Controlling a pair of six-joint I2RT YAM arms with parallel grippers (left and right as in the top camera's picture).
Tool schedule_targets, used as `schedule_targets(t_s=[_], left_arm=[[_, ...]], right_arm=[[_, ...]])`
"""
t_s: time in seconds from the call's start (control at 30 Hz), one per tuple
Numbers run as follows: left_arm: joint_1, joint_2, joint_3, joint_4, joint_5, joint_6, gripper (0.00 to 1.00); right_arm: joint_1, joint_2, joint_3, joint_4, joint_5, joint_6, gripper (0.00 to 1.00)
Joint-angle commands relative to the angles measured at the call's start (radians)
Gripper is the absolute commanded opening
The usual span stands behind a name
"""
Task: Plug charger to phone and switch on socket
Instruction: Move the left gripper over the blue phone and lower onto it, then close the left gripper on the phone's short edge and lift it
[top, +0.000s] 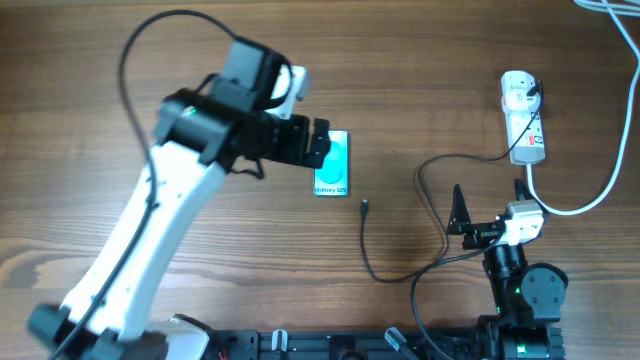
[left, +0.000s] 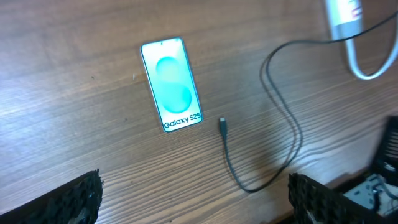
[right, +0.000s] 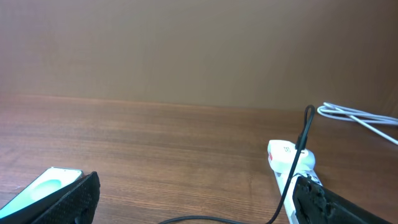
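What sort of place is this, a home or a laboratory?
Probably a robotics lab bench: a left arm and a right arm stand at a wooden table, where a phone, a charger and a socket are laid out.

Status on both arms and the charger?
Left gripper, right gripper open, empty. Thin black charger cable tip lying beside cyan-screen smartphone, unplugged. Nothing between them.

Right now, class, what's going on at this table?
The left arm hangs over the phone, jaws open and empty. The charger is not plugged into the phone: its tip lies on the table just beside the phone's lower end. The right arm sits back from the socket, jaws open too, holding nothing.
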Motion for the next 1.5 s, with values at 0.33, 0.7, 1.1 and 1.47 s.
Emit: schedule_targets(t_s=[0.33,0.7,1.1,1.47], left_arm=[[-0.108,0.331,0.013,0.032,-0.035,-0.319,1.00],[-0.129,0.594,0.013,0.177,-0.159,-0.411,1.00],[-0.136,0.614,0.012,0.315,-0.237,-0.312,1.00],[-0.151,0.708,0.012,0.314,-0.244,-0.313,1.00]], right_arm=[[-0.003,-0.005,-0.002,0.004,0.006,0.006,1.00],[-0.003,-0.005,-0.002,0.004,0.006,0.005,1.00],[-0.003,-0.005,-0.002,0.004,0.006,0.006,1.00],[-0.003,-0.005,-0.002,0.004,0.006,0.005,1.00]])
